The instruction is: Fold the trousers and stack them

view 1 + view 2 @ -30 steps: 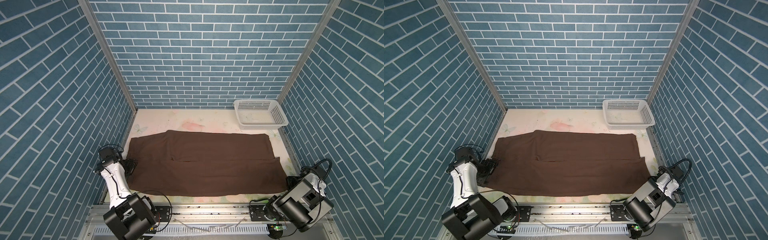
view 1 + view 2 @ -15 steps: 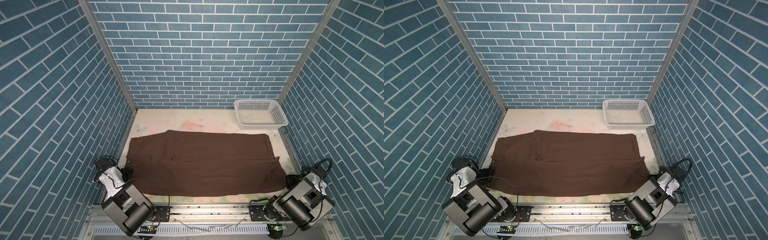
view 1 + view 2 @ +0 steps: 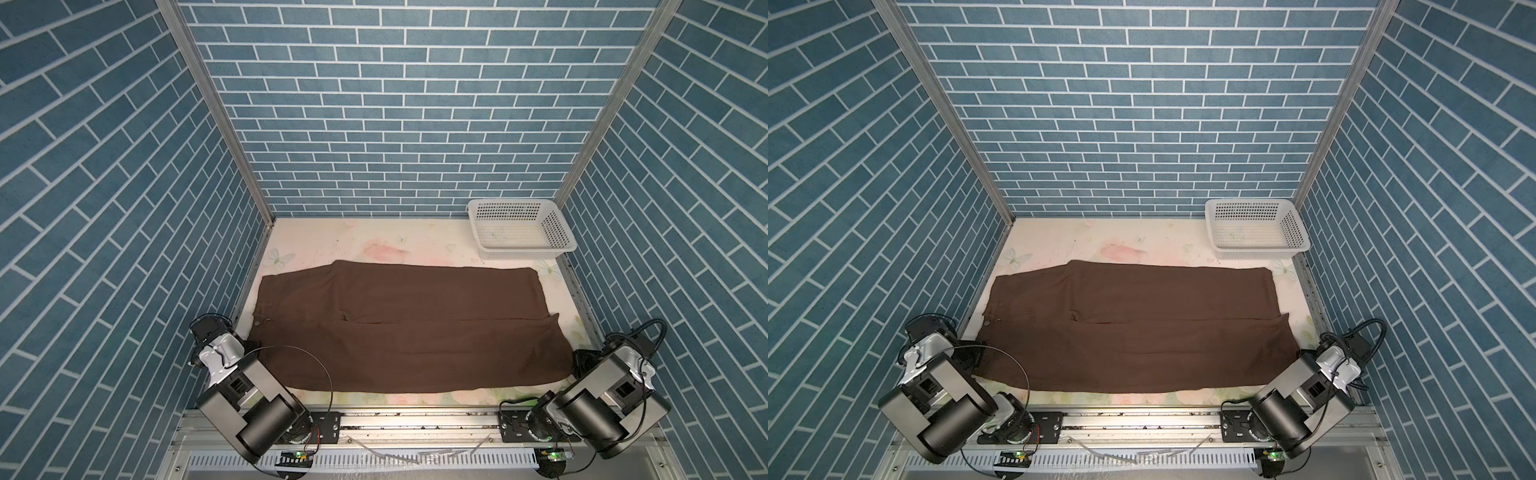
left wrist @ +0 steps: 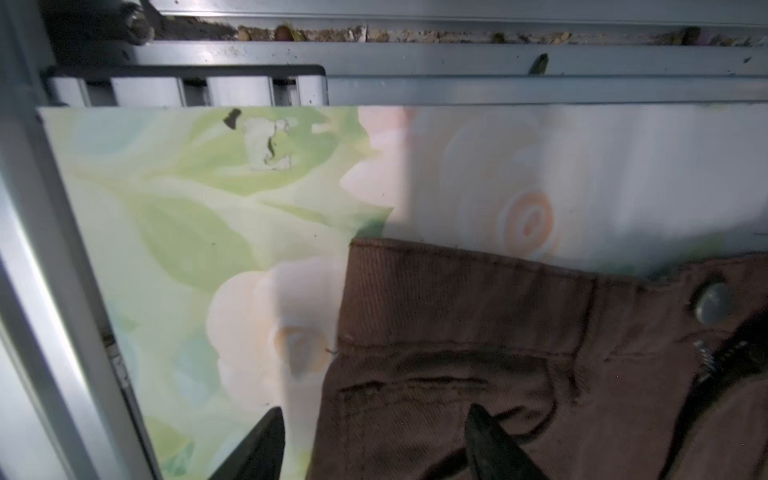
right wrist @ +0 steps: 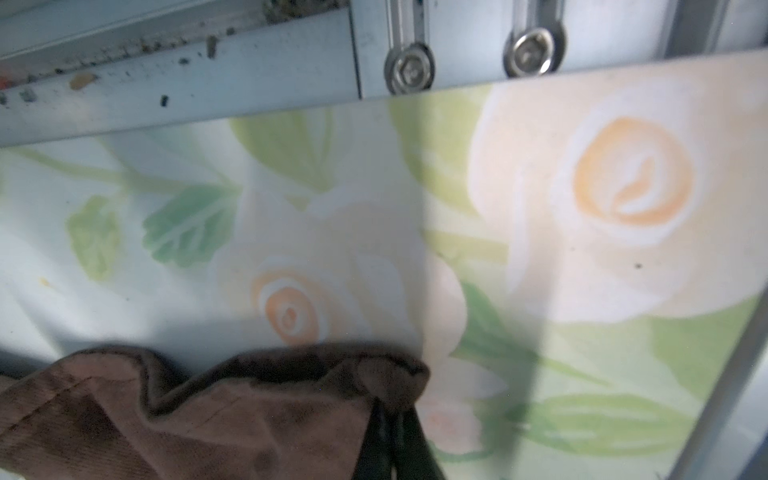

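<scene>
My left gripper [image 4: 374, 415] has swung back from further along the waist to the near corner of the waistband [image 4: 457, 299]. Its jaws, wide a moment ago, are narrowing but still apart: one finger over the floral mat [image 4: 187, 208], the other over the brown cloth, nothing pinched yet. My right gripper [image 5: 392, 409] has not budged and stays clenched on the near hem corner [image 5: 386, 365], which bunches at its tips. Between them the trousers [image 3: 415, 324] lie flat across the mat in both top views, waist on my left, legs side by side running right, the button [image 4: 712, 301] just beyond my left finger. I judge the near edge is about to be held at both ends, ready to carry over the far leg for the first fold. The white basket [image 3: 528, 252] stands well apart in the far right corner
</scene>
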### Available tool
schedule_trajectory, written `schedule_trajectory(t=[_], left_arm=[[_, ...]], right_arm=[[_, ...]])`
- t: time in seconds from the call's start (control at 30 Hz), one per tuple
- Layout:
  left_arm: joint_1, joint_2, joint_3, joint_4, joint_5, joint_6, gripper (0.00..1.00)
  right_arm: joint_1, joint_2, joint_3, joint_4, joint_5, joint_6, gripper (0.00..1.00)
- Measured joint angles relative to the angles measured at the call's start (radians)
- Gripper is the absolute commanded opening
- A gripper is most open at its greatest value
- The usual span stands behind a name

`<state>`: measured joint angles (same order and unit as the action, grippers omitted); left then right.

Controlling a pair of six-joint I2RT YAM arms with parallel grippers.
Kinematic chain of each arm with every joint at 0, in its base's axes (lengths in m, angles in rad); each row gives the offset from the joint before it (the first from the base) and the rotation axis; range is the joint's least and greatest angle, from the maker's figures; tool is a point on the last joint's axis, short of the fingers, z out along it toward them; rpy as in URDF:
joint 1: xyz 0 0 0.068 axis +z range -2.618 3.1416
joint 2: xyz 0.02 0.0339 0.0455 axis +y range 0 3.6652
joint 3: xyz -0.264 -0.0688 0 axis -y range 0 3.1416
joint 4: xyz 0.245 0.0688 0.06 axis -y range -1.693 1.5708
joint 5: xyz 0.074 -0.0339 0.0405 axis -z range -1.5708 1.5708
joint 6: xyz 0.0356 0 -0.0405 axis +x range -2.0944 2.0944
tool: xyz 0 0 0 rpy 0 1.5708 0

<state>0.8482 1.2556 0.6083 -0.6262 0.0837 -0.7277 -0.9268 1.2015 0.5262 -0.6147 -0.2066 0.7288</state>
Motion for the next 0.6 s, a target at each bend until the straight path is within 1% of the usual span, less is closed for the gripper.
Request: schedule_trajectory(t=[0.07, 0.13, 0.17, 0.27, 0.37, 0.47, 0.6], left_arm=[[0.0, 0.026, -0.007, 0.02, 0.009, -0.011, 0.38], [0.0, 0.046, -0.006, 0.034, 0.019, -0.012, 0.1], [0.0, 0.048, -0.005, 0.04, 0.023, -0.015, 0.01], [0.0, 0.05, 0.003, 0.037, 0.034, -0.021, 0.0], [0.0, 0.045, 0.038, -0.008, 0.045, -0.024, 0.0], [0.0, 0.019, 0.145, -0.091, 0.055, -0.023, 0.0], [-0.001, -0.021, 0.313, -0.177, 0.065, -0.016, 0.0]], right_arm=[[-0.001, 0.0, 0.0, 0.0, -0.001, 0.0, 0.0], [-0.002, 0.0, 0.0, 0.0, -0.003, 0.0, 0.0], [-0.003, 0.0, 0.0, 0.001, -0.004, 0.0, 0.0], [-0.008, 0.0, 0.0, 0.0, -0.008, 0.0, 0.0], [-0.013, -0.005, 0.0, 0.001, -0.01, 0.007, 0.0], [-0.019, -0.015, 0.0, 0.003, -0.039, 0.039, 0.0], [-0.019, -0.068, 0.0, 0.022, -0.113, 0.122, 0.0]])
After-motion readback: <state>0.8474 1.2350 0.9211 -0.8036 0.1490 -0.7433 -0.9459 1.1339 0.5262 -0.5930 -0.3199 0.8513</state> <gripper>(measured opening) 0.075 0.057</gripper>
